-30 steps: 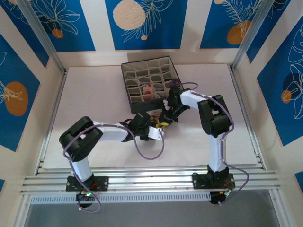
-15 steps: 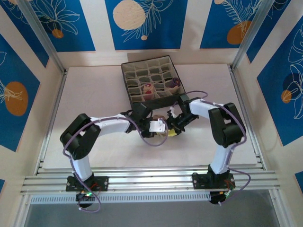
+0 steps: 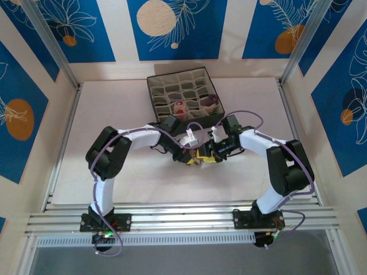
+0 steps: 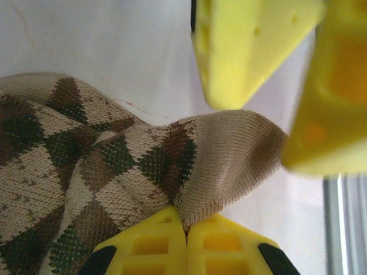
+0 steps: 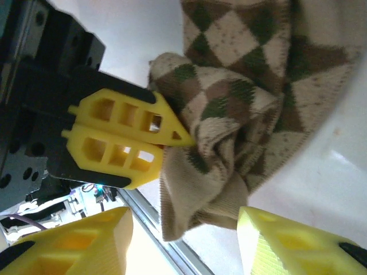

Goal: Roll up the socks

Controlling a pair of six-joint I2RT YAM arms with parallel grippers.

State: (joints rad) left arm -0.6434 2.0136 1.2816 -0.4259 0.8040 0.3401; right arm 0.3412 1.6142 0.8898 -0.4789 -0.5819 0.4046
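Note:
The brown-cream diamond-patterned sock lies bunched on the table just in front of the box. My left gripper is shut on a pinch of its plain cuff edge, and the sock spreads away to the left. My right gripper stands open, its two yellow fingers either side of the sock's folded end, not touching it. The left gripper's fingers show shut on the fabric. In the box sit the rolled beige sock with maroon toe and the dark purple sock.
The grey fabric compartment box stands at the back centre, close behind both grippers. Purple cables loop off each arm near the sock. The metal rail runs along the table's near edge.
Both grippers have come together at the diamond sock: the left one stayed about in place, the right one came forward from the box. The purple sock in the box is uncovered.

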